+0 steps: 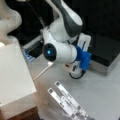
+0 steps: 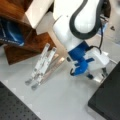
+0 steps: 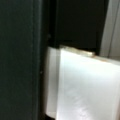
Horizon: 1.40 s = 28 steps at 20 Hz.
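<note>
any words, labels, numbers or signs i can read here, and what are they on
None can be read.
Blue item under the wooden shelf: pale marks, too blurred to read.
Laptop stand: no print shows.
White box: plain.
Arm's blue light: a glow, not a sign.
Gripper, low over the table in a front view: no label shows.
Wrist view: only a pale sheet on dark, no text.

Silver folding laptop stand, its two long arms side by side, parallel, on grey table [image 1: 100, 92], near tool [image 2: 96, 75], not touching it.
</note>
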### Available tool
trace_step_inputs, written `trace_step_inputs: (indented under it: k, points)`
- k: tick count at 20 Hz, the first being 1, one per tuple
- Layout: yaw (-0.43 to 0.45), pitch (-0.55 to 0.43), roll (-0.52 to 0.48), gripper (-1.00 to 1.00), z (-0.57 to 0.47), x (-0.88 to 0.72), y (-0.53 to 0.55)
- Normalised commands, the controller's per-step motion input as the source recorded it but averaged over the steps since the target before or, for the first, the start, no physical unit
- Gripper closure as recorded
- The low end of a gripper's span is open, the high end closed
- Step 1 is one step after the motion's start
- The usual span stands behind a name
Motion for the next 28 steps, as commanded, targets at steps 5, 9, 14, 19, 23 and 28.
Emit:
trace_step_inputs:
  k: [5, 9, 14, 19, 23, 28]
  points:
    - [0.045, -0.015, 0.209, 1.00, -0.05, 0.16, -0.04]
    - [0.031, -0.006, 0.202, 1.00, -0.04, 0.16, -0.02]
    - [0.026, -0.016, 0.196, 1.00, -0.05, 0.16, -0.02]
    - [0.024, -0.016, 0.194, 1.00, -0.06, 0.17, -0.02]
    - [0.024, -0.018, 0.188, 1.00, -0.06, 0.19, 0.02]
    - [0.009, -0.014, 0.163, 1.00, -0.07, 0.20, 0.01]
